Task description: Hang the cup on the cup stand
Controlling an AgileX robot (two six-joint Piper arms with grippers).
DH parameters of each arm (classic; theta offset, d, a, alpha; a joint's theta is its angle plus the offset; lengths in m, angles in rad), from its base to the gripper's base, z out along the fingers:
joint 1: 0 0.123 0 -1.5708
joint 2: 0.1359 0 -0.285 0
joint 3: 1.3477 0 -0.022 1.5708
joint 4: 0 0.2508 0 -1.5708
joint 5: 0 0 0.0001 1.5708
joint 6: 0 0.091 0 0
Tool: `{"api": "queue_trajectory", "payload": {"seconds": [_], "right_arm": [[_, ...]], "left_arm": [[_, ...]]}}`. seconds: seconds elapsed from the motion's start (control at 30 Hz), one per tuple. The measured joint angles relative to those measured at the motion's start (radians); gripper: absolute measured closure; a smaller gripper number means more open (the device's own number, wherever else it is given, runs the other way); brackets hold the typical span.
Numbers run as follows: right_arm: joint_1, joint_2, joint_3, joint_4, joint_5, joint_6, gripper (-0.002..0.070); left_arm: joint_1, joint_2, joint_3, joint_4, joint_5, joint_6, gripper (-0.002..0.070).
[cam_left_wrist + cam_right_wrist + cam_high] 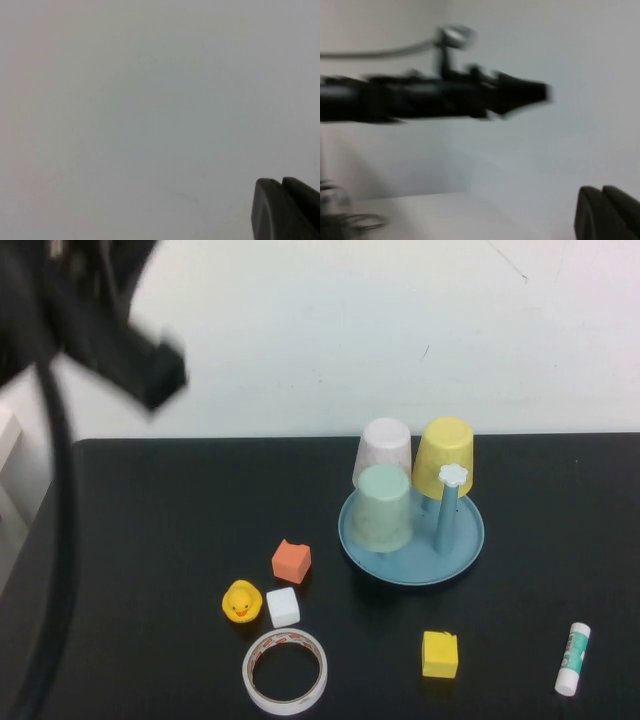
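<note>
Six loose odds and ends could be counted on the dark table, and none of them matters to the job. Nearest the robot, at about six o'clock, lie the tape roll, the yellow block and the glue stick; a little further sit the rubber duck, the white cube and the orange block.

Past those, at roughly one o'clock, the cup stand carries the cup upside down, apparently over a post so it can drain and stay put. The pinkish-white cup and yellow cup sit inverted behind it; one capped post remains bare.

The left gripper is raised at ten o'clock, jaws closed on nothing, presumably clear of the finished work. The right gripper, seen only in its wrist view, is closed and empty, facing the wall.
</note>
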Motion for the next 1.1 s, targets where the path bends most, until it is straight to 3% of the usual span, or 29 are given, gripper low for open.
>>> {"api": "queue_trajectory", "payload": {"seconds": [0.17,0.3,0.4,0.47,0.57,0.7,0.8,1.0,1.1], "right_arm": [[0.0,0.055,-0.068,-0.023,-0.261,0.032,0.0678],[0.0,0.063,-0.152,-0.027,-0.215,-0.134,0.0678],[0.0,0.063,-0.191,-0.027,0.059,-0.303,0.0678],[0.0,0.068,-0.2,-0.001,0.283,-0.444,0.0678],[0.0,0.084,-0.204,0.17,0.656,-0.713,0.0678],[0.0,0.127,-0.204,0.549,1.056,-1.119,0.0678],[0.0,0.142,-0.204,0.869,1.099,-1.377,0.0678],[0.0,0.148,-0.204,1.446,1.086,-1.83,0.0678],[0.0,0.15,-0.204,1.539,1.144,-1.887,0.0678]], "left_arm": [[0.0,-0.082,0.139,0.0,-0.037,-0.011,0.0675],[0.0,-0.117,0.206,0.078,-0.085,0.065,0.0675],[0.0,-0.131,0.225,0.101,-0.242,0.136,0.0675],[0.0,-0.131,0.225,0.043,-0.429,0.196,0.0675],[0.0,-0.131,0.237,-0.009,-0.715,0.256,0.0675],[0.0,-0.137,0.265,-0.042,-0.839,0.232,0.0675],[0.0,-0.143,0.27,-0.049,-0.714,0.162,0.0675],[0.0,-0.109,0.27,-0.006,-0.089,-0.16,0.0675],[0.0,-0.054,0.27,0.206,0.236,-0.355,0.0675]]}}
